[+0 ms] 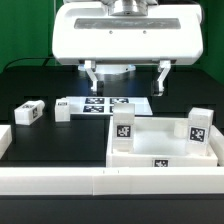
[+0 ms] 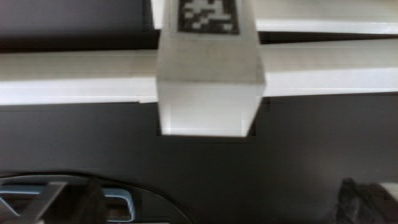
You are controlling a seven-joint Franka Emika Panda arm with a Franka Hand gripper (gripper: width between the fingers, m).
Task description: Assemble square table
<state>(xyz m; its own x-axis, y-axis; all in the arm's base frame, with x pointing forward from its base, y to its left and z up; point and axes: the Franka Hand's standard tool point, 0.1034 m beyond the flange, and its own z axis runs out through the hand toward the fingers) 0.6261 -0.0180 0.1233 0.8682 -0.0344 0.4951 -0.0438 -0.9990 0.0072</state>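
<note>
I am holding my gripper (image 1: 126,88) wide apart with nothing between its fingers, hanging on the exterior camera's side of the marker board (image 1: 105,104) near the middle of the table (image 1: 45,140).

The top (image 1: 160,158) is lying on the table toward the edge on the exterior view's right, rim upward. The first leg (image 1: 122,129) is standing upright inside it at the corner on the exterior view's left, and the second leg (image 1: 197,125) is standing upright at the corner on the exterior view's right. I am judging that half of the legs are in place, though I cannot tell whether either one is turned fully home in its socket.

Two legs are waiting loose. The third leg (image 1: 28,113) is lying near the table's edge on the exterior view's left, and the fourth leg (image 1: 62,107) is lying just beside the marker board on that same side, well apart from the top.

In the wrist view a tagged white block (image 2: 210,95) is crossing a long white bar (image 2: 71,80). It is likely one of the legs, but I cannot tell which.

What I am seeing as left to do is fetching each loose leg, carrying it to a free corner of the top, and seating it there.
</note>
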